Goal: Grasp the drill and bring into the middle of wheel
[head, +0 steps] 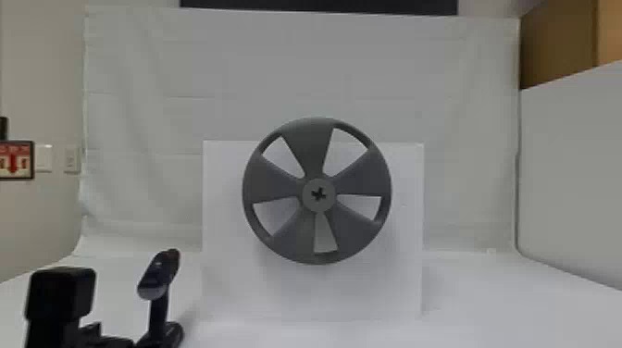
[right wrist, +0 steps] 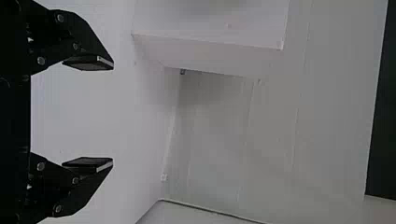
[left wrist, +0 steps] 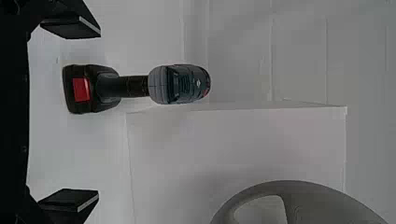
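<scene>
From where I stand, far left on the wall there's one framed sign (head: 17, 159) with a red arrow, then two switch plates (head: 44, 158). Below them the left arm comes in low over the white surface (head: 486, 301), its pincer (head: 60, 303) aimed forward and level, the two fingers spread wide to either side. The one drill (head: 159, 275) stands upright on its battery base just beside that pincer; the left wrist view shows it ahead of the gap between the fingers, gripped by neither. To its right, near the middle, is one white box (head: 222, 277), and at its front face one grey wheel (head: 354, 176), upright, with five broad spokes, five openings and a single cross-shaped hole in the hub (head: 318, 195). One pale cloth (head: 467, 92) hangs behind. In the right wrist view the right pincer (right wrist: 112, 114) is held level too, aimed past the box's side toward the cloth, its two flat fingers well apart. Farthest right stands one pale partition (head: 574, 148).
</scene>
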`<state>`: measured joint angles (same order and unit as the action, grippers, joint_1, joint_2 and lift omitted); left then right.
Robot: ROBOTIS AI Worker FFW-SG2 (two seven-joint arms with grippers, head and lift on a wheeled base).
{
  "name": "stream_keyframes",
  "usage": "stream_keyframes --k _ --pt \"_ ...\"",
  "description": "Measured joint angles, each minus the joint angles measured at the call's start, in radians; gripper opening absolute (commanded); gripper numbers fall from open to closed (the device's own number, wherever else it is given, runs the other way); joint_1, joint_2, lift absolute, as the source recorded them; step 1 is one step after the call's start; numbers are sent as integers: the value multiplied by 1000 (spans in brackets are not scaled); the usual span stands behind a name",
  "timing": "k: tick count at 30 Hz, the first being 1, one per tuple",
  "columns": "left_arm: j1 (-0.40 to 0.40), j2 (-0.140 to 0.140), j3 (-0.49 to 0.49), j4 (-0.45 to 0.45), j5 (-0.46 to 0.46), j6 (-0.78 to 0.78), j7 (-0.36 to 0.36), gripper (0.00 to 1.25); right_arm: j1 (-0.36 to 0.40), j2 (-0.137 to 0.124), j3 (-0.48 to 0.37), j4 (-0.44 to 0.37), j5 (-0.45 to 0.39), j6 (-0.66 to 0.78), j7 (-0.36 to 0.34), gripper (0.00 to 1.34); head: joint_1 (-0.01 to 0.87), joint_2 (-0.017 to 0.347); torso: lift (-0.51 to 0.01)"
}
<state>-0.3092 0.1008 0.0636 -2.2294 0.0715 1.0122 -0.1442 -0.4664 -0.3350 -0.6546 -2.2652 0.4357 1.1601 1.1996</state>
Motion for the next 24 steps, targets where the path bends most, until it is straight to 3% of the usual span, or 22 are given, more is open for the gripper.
stream_keyframes --k 8,24 --pt "-26 -9 -9 82 0 -64 5 1170 0 -2 4 2 1 0 0 813 0 0 -406" --pt "-76 -32 -47 243 54 -231 142 1170 -3 -6 22 7 7 1 0 813 0 0 -406"
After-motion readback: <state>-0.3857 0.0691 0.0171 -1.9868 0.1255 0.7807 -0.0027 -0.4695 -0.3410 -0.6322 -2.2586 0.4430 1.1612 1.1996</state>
